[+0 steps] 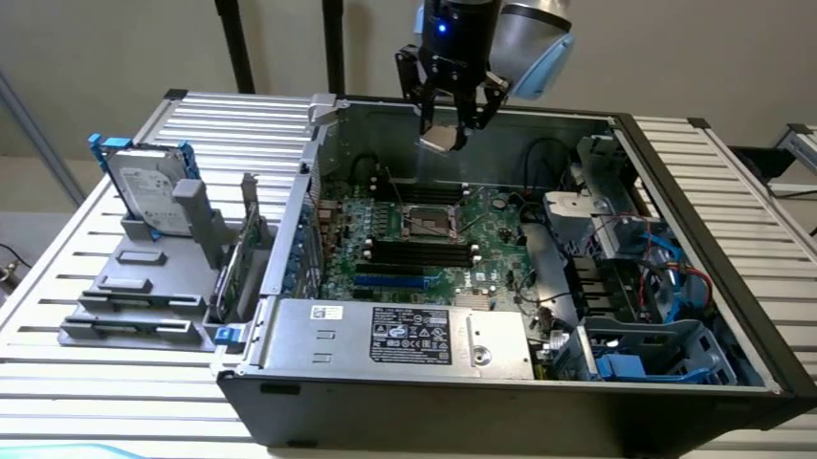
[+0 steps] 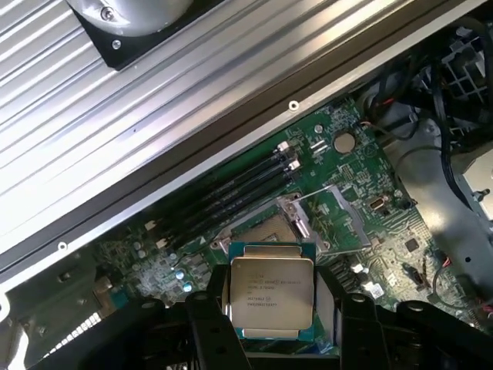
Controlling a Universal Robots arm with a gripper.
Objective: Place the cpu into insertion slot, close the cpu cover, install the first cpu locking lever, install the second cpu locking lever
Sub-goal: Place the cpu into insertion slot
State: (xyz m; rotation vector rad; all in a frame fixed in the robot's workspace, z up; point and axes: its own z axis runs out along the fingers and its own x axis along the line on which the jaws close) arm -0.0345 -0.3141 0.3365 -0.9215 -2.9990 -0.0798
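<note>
Scanning from the exterior view's left, I am seeing a hard drive (image 1: 143,186) standing upright on a grey rack (image 1: 134,296) beside the open computer case (image 1: 511,406). I am holding the gripper (image 1: 450,120) high over the case's far side, fingers clamped on the cpu (image 2: 272,297). The insertion slot (image 1: 430,222) is sitting below on the motherboard (image 1: 492,229), well apart from the cpu. A blue drive cage (image 1: 664,354) is sitting near right.

The arm (image 1: 530,33) is rounded silver-grey metal, with a pale blue cap (image 1: 558,59) at its four o'clock. The gripper (image 1: 452,124) is glossy black. A small blue light (image 1: 442,26) glows on its body, above two chunky black fingers (image 1: 487,103).
</note>
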